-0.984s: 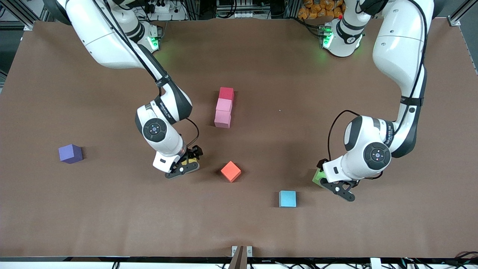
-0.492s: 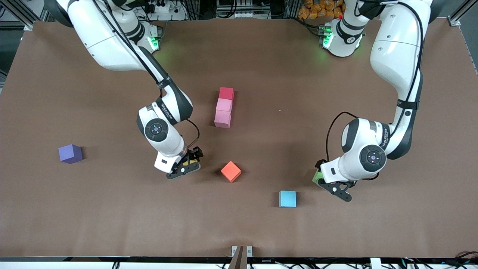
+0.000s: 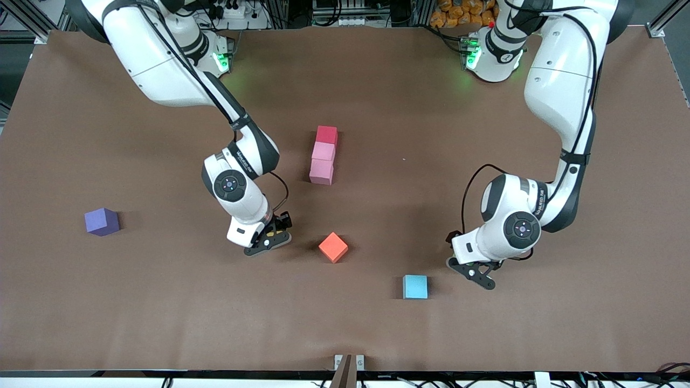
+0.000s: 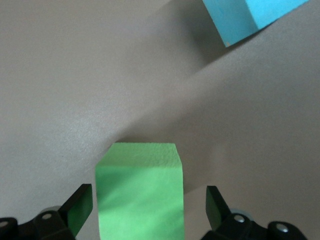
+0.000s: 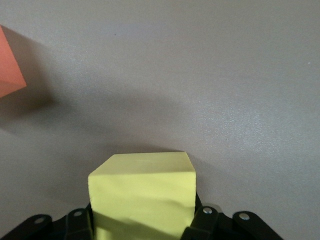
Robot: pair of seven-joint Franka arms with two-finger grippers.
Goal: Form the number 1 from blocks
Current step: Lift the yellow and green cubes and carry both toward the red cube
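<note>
Both arms reach down with forearms bent low over the surface (image 3: 108, 302). The right pincer (image 3: 268, 241) is clenched on the yellow block (image 5: 142, 192), beside the orange block (image 3: 333, 247). The left pincer (image 3: 474, 272) stands released astride the green block (image 4: 139, 192), fingers (image 4: 77, 210) clear of its sides, near the light blue block (image 3: 415, 286).

A brown mat (image 3: 377, 323) covers the table; past its top edge, orange packets (image 3: 458, 11) sit among black cables (image 3: 232, 11).
</note>
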